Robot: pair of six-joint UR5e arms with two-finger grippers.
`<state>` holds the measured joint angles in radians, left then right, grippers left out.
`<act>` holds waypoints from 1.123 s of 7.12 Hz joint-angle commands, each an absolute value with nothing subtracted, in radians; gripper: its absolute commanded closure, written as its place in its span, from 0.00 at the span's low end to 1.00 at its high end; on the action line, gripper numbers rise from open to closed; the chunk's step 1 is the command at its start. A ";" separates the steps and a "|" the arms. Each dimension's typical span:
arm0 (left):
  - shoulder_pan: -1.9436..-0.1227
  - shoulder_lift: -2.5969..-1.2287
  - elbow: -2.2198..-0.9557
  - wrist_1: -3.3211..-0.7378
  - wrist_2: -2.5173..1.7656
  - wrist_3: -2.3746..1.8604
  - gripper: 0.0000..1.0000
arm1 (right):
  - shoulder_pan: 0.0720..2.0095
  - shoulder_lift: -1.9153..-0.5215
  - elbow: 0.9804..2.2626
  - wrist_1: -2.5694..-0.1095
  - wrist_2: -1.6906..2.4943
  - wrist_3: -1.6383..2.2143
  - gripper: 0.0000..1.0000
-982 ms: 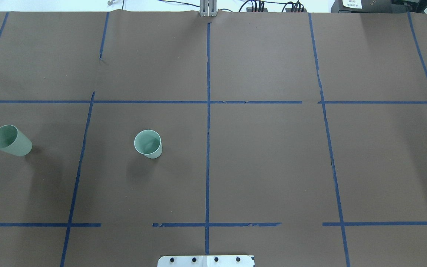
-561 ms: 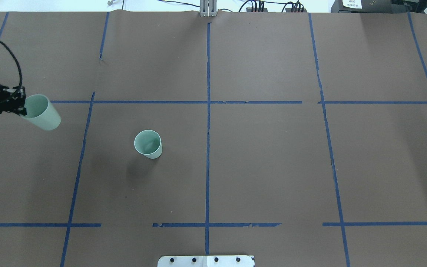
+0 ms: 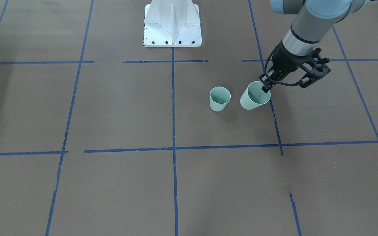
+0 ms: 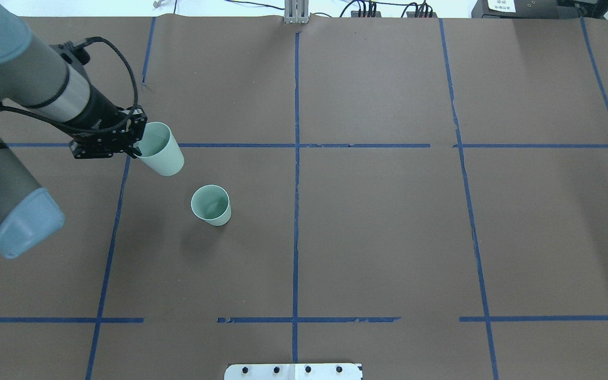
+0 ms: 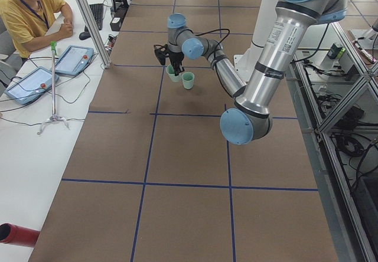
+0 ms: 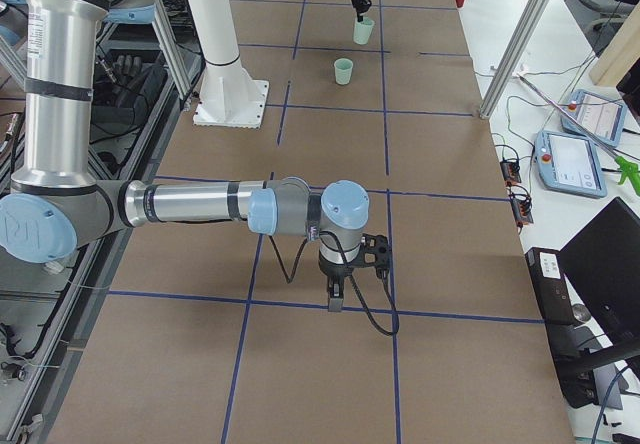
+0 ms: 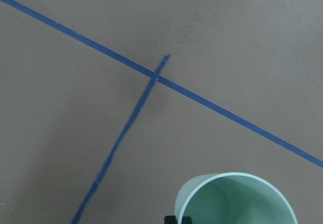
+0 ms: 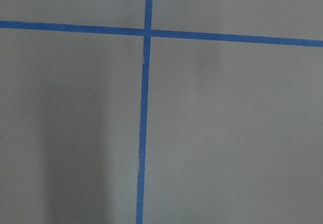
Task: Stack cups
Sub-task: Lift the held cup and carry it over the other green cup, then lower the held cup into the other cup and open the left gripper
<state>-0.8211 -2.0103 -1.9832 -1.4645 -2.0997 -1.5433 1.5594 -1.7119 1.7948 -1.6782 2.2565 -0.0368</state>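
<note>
The left gripper is pinching the rim of one mint-green cup, its fingers pressed together on the cup wall at the side facing away from the standing cup. The held cup is hanging tilted from that grip, its open mouth turned up toward the wrist and its closed base pointing down toward the standing cup. Most of its body is lying clear of the fingers (only the rim edge is caught). The left wrist view is showing the same pale rim low in the picture, with a dark fingertip touching its outer edge.

The standing cup is sitting upright on the brown paper-covered table, mouth open. The held cup is near it but apart from it, on the side of the robot's left arm and slightly farther from the white robot base.

The right gripper is hanging well apart from the standing cup, high over a blue tape line. It is appearing only in the exterior right view, so whether its fingers are spread or together cannot be told.
</note>
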 commanded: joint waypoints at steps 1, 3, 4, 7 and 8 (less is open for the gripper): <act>-0.732 -2.052 -1.970 -1.445 -2.062 -1.620 1.00 | 1.560 -1.712 1.795 -1.678 2.256 -0.037 0.00; -0.686 -2.051 -1.973 -1.448 -2.063 -1.620 1.00 | 1.560 -1.712 1.795 -1.678 2.256 -0.037 0.00; -0.672 -2.051 -1.970 -1.450 -2.063 -1.621 1.00 | 1.559 -1.712 1.795 -1.678 2.256 -0.037 0.00; -0.669 -2.052 -1.968 -1.451 -2.063 -1.620 0.59 | 1.559 -1.712 1.795 -1.678 2.256 -0.037 0.00; -0.669 -2.052 -1.968 -1.451 -2.051 -1.620 0.14 | 1.560 -1.712 1.795 -1.678 2.256 -0.037 0.00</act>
